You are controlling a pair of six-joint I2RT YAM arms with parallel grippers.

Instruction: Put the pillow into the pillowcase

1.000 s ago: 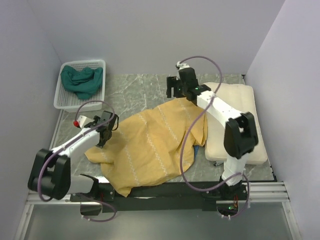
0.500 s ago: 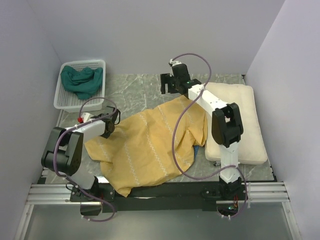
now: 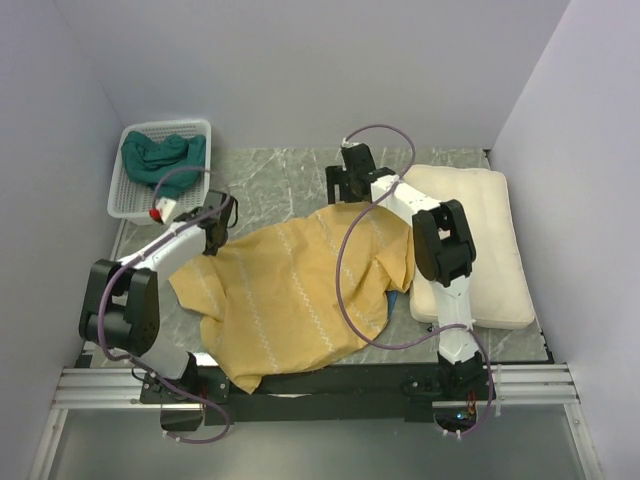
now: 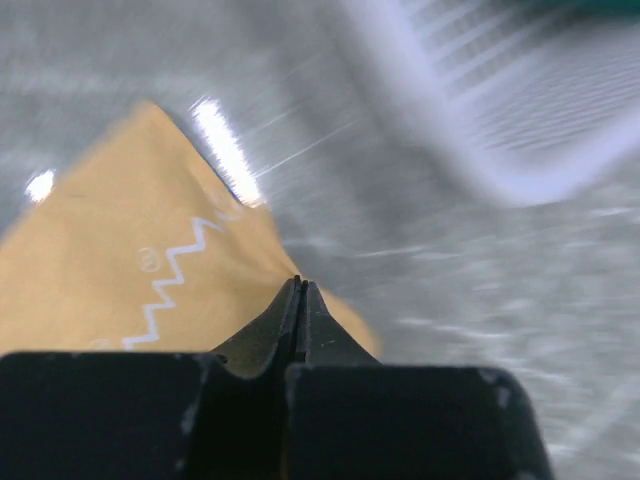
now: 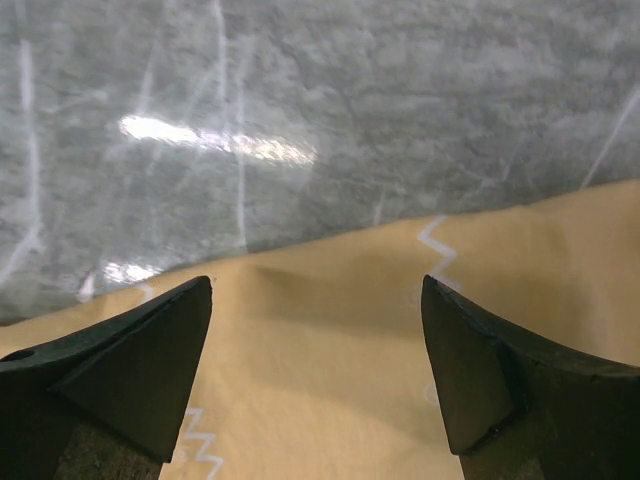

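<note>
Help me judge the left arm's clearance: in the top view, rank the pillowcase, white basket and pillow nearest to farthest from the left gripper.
1. pillowcase: its left corner sits at the shut jaws of the left gripper.
2. white basket: far left corner, just behind the gripper.
3. pillow: far right side.

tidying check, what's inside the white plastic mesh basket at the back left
A crumpled dark green cloth fills the white plastic mesh basket. Anything beneath the cloth is covered and cannot be seen.
</note>
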